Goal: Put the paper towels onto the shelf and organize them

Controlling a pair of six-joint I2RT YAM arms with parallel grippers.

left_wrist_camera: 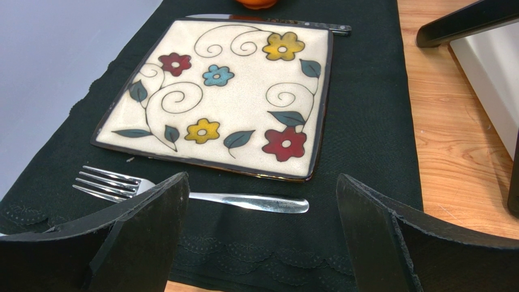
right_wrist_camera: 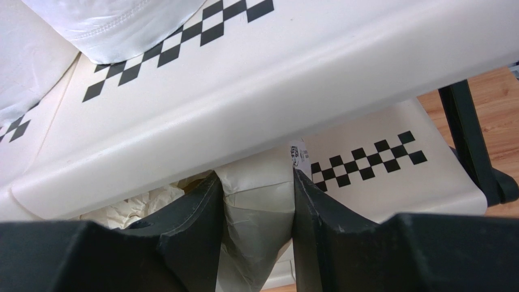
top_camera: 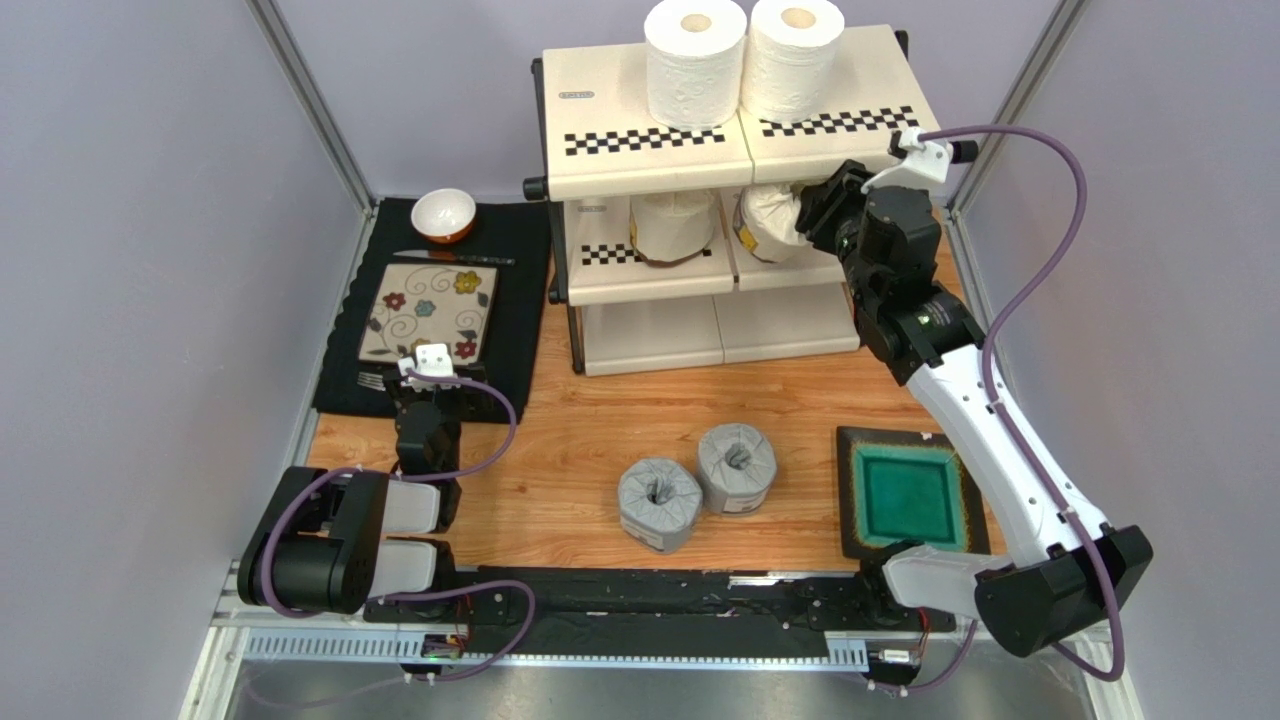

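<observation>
Jaws of the right gripper [right_wrist_camera: 256,179] were clamped on a cream roll [right_wrist_camera: 259,213] at the middle tier of the shelf [top_camera: 601,90]. White rolls [top_camera: 696,60] stood on top, grey rolls [top_camera: 660,503] on the table [top_camera: 571,435]. Jaws of the left gripper [left_wrist_camera: 262,179] stood apart.

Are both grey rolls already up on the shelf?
No, both grey rolls sit on the wooden table in front of the shelf.
</observation>
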